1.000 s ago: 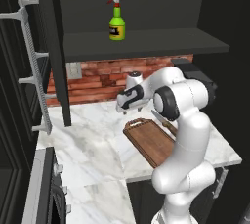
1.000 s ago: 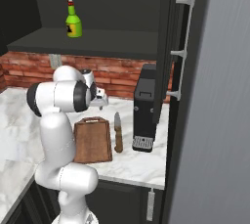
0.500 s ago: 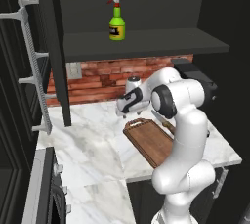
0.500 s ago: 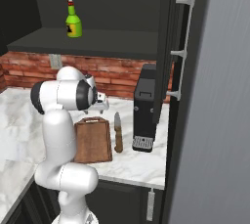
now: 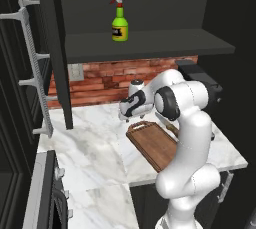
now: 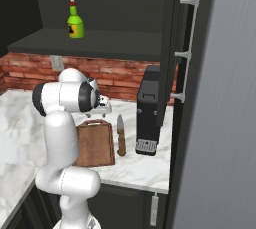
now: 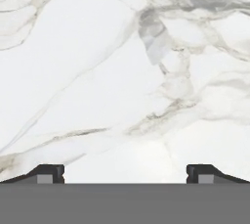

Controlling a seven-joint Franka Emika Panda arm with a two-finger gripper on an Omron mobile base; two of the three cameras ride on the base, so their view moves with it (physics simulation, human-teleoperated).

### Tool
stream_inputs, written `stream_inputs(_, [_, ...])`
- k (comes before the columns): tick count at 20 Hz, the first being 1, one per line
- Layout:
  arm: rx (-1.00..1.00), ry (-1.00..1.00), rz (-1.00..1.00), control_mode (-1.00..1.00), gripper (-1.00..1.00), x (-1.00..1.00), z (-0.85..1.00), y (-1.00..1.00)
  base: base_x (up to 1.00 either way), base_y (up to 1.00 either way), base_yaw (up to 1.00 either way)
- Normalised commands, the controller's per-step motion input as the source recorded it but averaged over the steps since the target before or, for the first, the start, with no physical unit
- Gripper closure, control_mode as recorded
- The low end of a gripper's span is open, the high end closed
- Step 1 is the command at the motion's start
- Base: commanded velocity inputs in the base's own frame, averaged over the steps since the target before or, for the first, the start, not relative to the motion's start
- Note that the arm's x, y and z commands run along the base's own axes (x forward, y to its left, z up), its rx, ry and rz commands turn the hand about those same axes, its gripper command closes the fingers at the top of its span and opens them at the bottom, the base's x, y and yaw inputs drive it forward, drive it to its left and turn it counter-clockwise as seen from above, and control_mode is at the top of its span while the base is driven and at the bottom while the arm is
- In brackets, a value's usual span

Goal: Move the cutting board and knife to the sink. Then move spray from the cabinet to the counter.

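A: Left base view: what is the cabinet (image 5: 150, 43) holding?
B: The spray (image 5: 119, 18), standing upright on its shelf.
A: And below?
B: The cutting board (image 5: 157, 143) is lying flat on the counter (image 5: 90, 148); right base view is showing the knife (image 6: 120, 134) just beside it.
A: Jaws?
B: The gripper (image 7: 125, 171) is facing bare marble, jaws standing wide apart, gripping nothing.

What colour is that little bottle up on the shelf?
The spray bottle is bright green with a dark label and a red-and-white nozzle, clearest in the left base view.
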Motion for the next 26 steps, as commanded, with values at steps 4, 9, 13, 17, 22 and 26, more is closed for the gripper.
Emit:
stream_inputs(4, [0.00,0.00,0.00,-1.00,-1.00,-0.29,-0.21,0.00,0.00,0.00,0.00])
stream_inputs(9, [0.00,0.00,0.00,-1.00,-1.00,-0.58,-0.10,0.00,0.00,0.00,0.00])
stream_inputs(13, [0.00,0.00,-0.01,-1.00,-1.00,-0.65,-0.05,0.00,0.00,0.00,0.00])
stream_inputs(17, [0.00,0.00,-0.01,-1.00,-1.00,-0.60,-0.06,0.00,0.00,0.00,0.00])
stream_inputs(22, [0.00,0.00,-0.01,-1.00,-1.00,-0.51,-0.04,-0.05,0.00,0.00,0.00])
stream_inputs(26, [0.00,0.00,-0.01,-1.00,-1.00,-0.42,-0.04,-0.10,0.00,0.00,0.00])
